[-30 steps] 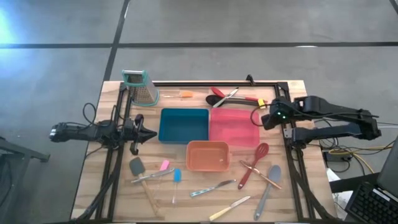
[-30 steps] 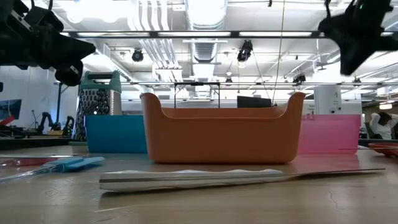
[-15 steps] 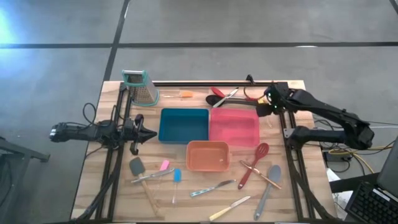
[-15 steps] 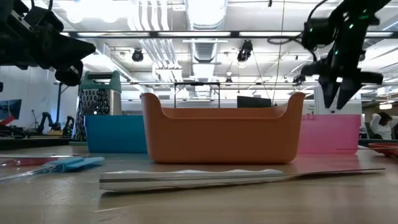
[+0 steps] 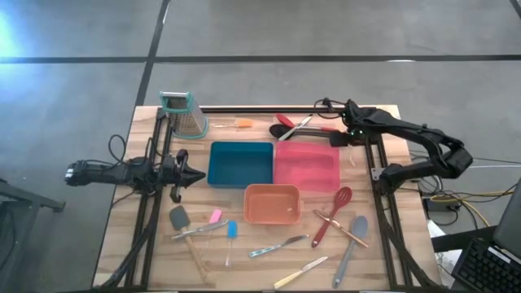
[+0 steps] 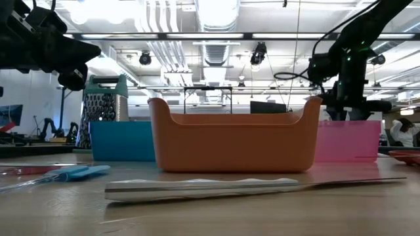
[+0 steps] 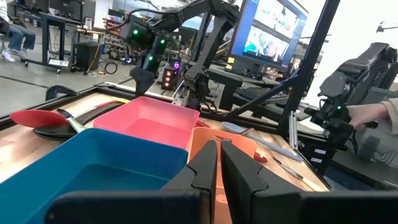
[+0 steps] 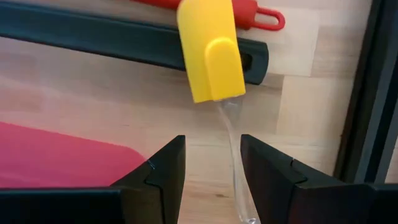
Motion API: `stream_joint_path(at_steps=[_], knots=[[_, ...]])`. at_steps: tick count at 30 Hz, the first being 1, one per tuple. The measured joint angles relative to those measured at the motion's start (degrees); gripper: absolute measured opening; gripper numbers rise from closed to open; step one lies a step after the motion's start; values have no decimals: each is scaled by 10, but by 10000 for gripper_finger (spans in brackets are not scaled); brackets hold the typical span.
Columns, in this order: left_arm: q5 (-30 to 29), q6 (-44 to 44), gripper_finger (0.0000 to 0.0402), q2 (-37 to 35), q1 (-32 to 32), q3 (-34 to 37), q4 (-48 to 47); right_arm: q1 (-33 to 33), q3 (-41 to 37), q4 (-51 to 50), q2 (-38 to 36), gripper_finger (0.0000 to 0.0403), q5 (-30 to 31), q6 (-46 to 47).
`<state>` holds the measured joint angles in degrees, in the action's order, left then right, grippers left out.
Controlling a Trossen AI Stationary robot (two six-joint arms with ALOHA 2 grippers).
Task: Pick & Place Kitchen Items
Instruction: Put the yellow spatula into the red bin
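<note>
My right gripper (image 8: 211, 148) is open and low over the table's far right, beside the pink tray (image 5: 307, 165). Its fingers stand on either side of the clear handle (image 8: 231, 134) of a yellow-headed spatula (image 8: 210, 53) lying with its head on a black handle. Just beyond lie a red spoon handle (image 8: 249, 12) and the black one (image 8: 124, 40). More utensils lie on the near side: red spoon (image 5: 334, 213), grey spoon (image 5: 352, 240), knives (image 5: 281, 244), and small spatulas (image 5: 231, 231). My left gripper (image 5: 195, 175) waits shut above the table's left side.
A blue tray (image 5: 240, 163), the pink tray and an orange tray (image 5: 272, 203) sit mid-table. A metal grater (image 5: 183, 114) stands at the far left. Black frame rails (image 5: 260, 108) run along the far edge and both sides. A person's hand shows beyond the table (image 7: 373, 115).
My right gripper has swung from the table's right side toward the far edge and slightly left. It has come down from high over the table until it stands low behind the pink tray, over the yellow spatula.
</note>
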<state>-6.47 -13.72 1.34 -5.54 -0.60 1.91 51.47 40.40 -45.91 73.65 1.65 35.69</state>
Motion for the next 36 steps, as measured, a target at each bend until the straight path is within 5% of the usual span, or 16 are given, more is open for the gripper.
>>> stream_joint_path(at_steps=[25,36], knots=[[0,0,23,0,0,0,0,19,0,51,121,141,44,-30],[0,0,23,0,0,0,0,19,-2,57,106,29,47,-30]])
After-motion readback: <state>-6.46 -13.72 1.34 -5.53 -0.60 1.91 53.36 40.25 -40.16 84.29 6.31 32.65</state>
